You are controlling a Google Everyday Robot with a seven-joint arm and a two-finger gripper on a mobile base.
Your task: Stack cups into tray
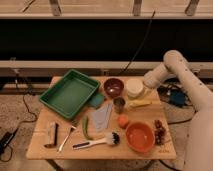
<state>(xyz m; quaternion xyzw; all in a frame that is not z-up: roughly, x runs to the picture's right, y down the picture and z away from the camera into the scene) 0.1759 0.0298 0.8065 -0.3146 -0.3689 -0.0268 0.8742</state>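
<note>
The green tray point(70, 93) lies at the table's back left with nothing in it. My gripper point(143, 86) reaches in from the right and is shut on the wide cream-white cup point(134, 87), holding it well above the table, right of the maroon bowl point(113, 87). The dark grey tumbler point(119, 104) stands upright on the table in front of the bowl, left of and below the held cup. The pale green cup is not in view.
A teal pad point(97, 100) lies by the tray's right corner. A banana point(139, 104), an orange fruit point(123, 121), an orange bowl point(139, 136), grapes point(160, 131), a grey cloth point(103, 117), a brush point(97, 142), a green chili point(85, 128) and a wooden block point(51, 134) are spread over the front.
</note>
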